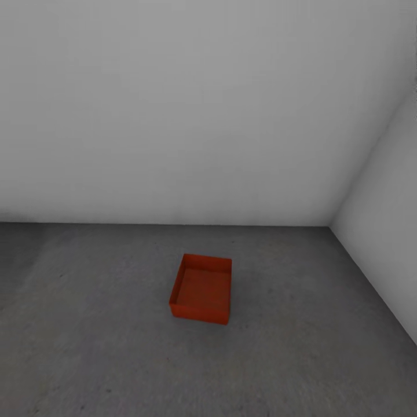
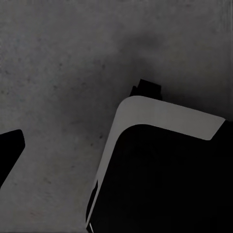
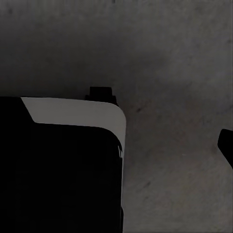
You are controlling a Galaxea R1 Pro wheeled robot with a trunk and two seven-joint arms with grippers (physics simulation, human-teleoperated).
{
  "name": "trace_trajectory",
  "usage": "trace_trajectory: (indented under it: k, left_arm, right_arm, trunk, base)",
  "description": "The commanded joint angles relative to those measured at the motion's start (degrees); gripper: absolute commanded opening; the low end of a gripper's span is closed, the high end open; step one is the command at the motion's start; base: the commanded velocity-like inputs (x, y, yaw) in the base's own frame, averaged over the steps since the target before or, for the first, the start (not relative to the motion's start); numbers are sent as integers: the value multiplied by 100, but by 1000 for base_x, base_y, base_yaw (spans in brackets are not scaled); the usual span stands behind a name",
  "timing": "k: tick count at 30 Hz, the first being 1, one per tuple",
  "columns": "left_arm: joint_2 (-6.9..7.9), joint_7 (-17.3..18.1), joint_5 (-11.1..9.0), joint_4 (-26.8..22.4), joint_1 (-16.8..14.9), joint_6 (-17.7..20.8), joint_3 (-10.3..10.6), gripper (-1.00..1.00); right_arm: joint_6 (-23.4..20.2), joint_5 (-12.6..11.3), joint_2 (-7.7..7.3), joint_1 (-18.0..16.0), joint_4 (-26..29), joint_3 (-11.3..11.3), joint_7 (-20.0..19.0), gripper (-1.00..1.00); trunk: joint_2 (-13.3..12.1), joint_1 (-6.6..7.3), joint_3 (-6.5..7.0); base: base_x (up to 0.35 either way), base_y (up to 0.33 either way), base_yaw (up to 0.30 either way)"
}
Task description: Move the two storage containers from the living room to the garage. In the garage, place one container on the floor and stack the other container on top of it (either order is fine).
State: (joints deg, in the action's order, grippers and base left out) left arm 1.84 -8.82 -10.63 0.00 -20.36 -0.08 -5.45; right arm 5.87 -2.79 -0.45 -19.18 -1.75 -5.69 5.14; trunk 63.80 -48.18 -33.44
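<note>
Place: the garage, by the look of it; pale grey walls (image 1: 191, 104) meet in a corner at the right of the head view, above the dark grey floor (image 1: 87, 324).
Container: one orange-red box (image 1: 201, 288) sits on the floor just below centre of the head view, open top up, nothing in it, well apart from both walls.
Second container: nothing rests on the box; I judge it is yet to be fetched.
Left wrist view: rough floor, with a dark, white-edged part of the robot's body (image 2: 165, 165) at lower right and a black tip (image 2: 10, 145) at the left edge, possibly a finger.
Right wrist view: the same floor, dark body (image 3: 58, 165) at lower left, a black tip (image 3: 226, 144) at the right edge.
Grippers: I cannot tell how far either is opened; nothing is seen held.
Progress: first half looks done, one box placed on the garage floor.
Left to do: bring the other box from the living room and stack it on this one.
</note>
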Motion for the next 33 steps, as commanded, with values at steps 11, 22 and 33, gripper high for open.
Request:
trace_trajectory:
  k: [11,22,33]
  left_arm:
    - [6,-5,-7,-7,-3,0,-44,100]
    - [1,-5,-15,0,-3,2,-44,100]
    - [-5,154,2,0,279,1,-42,100]
  right_arm:
    - [28,-20,1,-7,-19,-46,14,100]
    - [28,-12,10,-7,-19,-46,12,100]
    - [30,-14,4,15,-19,-46,8,100]
  trunk:
    - [3,0,95]
    - [3,0,193]
    - [3,0,292]
  base:
    - [0,0,0]
    - [0,0,0]
    - [0,0,0]
